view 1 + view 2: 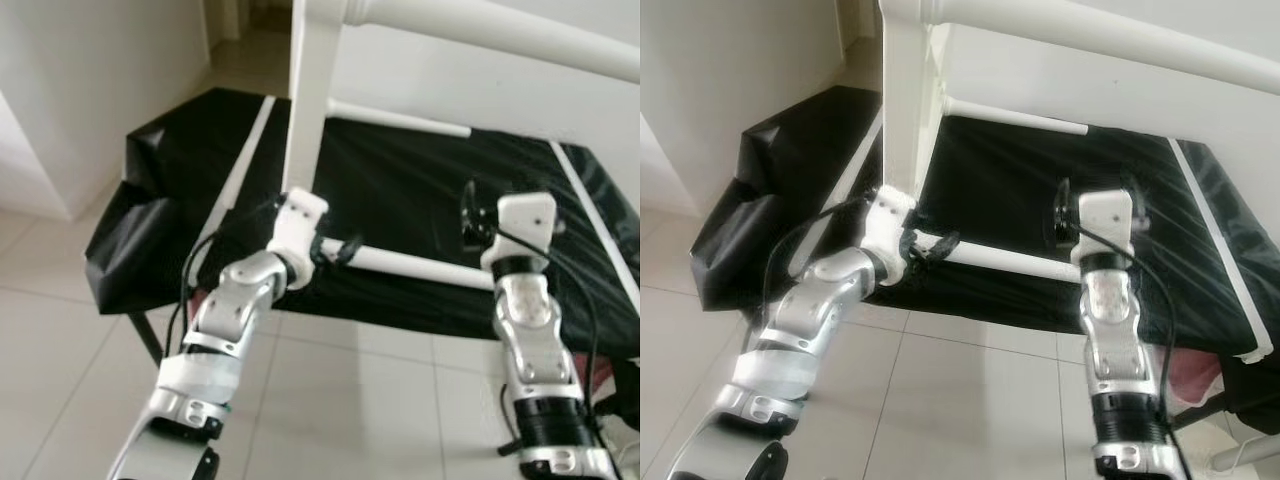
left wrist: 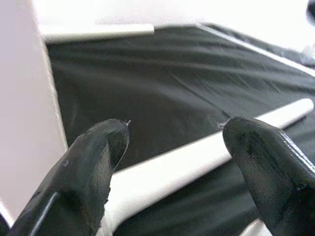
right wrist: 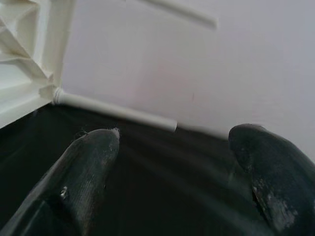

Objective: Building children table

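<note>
Currently a white children's table frame stands tipped on a desk covered in black cloth, its flat tabletop standing on edge at the near left side and a thick white bar running across the top of the head views. Two thin white rods, its legs, jut from the tabletop: a lower rod lying along the cloth near the desk's front edge, and an upper rod farther back, its free end unattached. The left end effector sits at the foot of the tabletop, its two black fingers spread apart in front of the lower rod without closing on it; in the left wrist view the rod runs crosswise behind them. The right end effector is raised above the cloth, to the right of the lower rod's free end, released, with its fingers wide apart and pointing towards the upper rod and the white wall behind. Pale floor tiles lie below the desk.
</note>
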Controlling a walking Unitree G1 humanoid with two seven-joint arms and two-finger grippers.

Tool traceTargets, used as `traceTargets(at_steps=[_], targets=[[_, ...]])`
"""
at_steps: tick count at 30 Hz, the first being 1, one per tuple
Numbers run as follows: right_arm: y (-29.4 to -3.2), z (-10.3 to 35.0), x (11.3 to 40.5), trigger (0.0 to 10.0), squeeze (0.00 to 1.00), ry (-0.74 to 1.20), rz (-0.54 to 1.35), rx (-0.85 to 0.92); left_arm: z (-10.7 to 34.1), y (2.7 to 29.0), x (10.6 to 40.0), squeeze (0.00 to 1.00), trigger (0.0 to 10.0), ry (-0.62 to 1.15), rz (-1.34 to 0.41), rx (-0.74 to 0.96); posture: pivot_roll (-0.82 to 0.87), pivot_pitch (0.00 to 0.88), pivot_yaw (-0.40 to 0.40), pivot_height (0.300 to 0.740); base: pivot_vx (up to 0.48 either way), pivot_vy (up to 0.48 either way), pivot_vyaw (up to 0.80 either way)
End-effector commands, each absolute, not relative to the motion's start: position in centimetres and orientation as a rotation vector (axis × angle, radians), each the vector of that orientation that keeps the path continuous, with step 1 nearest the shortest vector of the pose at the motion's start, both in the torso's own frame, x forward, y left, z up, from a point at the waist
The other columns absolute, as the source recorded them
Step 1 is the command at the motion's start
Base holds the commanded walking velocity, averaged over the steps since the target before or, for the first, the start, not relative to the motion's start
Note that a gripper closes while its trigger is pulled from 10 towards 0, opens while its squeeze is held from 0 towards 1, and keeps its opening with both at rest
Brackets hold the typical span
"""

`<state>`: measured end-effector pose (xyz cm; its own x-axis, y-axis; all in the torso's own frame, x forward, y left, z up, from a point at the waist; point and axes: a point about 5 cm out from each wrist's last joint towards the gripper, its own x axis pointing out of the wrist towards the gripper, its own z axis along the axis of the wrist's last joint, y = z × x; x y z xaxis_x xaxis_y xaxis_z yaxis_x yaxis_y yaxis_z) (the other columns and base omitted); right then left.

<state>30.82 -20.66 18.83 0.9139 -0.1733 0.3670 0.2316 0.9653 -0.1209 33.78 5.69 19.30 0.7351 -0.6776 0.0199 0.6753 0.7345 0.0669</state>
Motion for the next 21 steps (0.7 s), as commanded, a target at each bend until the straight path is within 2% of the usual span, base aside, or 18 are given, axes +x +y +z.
traceTargets(at_steps=[1,11,14,18,21], targets=[[-21.1,18.1,30.4,10.0,0.0,-0.326,-0.235,-0.105,19.2,6.0,33.5,0.0,10.0,-0.069,-0.705,0.053,0.07,0.0,-0.062,0.74,0.0,0.0,0.0],[-19.2,15.2,29.2,10.0,0.0,-0.228,-0.194,-0.04,16.8,7.7,32.4,0.0,10.0,-0.114,-0.557,0.102,0.07,0.0,-0.053,0.74,0.0,0.0,0.0],[-19.1,15.3,29.1,10.0,0.0,-0.236,-0.174,-0.066,16.2,7.6,31.8,0.0,10.0,-0.124,-0.572,0.139,0.07,0.0,-0.052,0.74,0.0,0.0,0.0],[-19.2,15.3,29.1,10.0,0.0,-0.233,-0.185,-0.038,16.2,7.5,31.6,0.0,10.0,-0.116,-0.59,0.097,0.07,0.0,-0.052,0.74,0.0,0.0,0.0],[-19.7,14.8,29.1,10.0,0.0,-0.208,-0.217,-0.031,14.7,7.7,31.5,0.0,10.0,-0.091,-0.601,0.207,0.07,0.0,-0.052,0.74,0.0,0.0,0.0]])
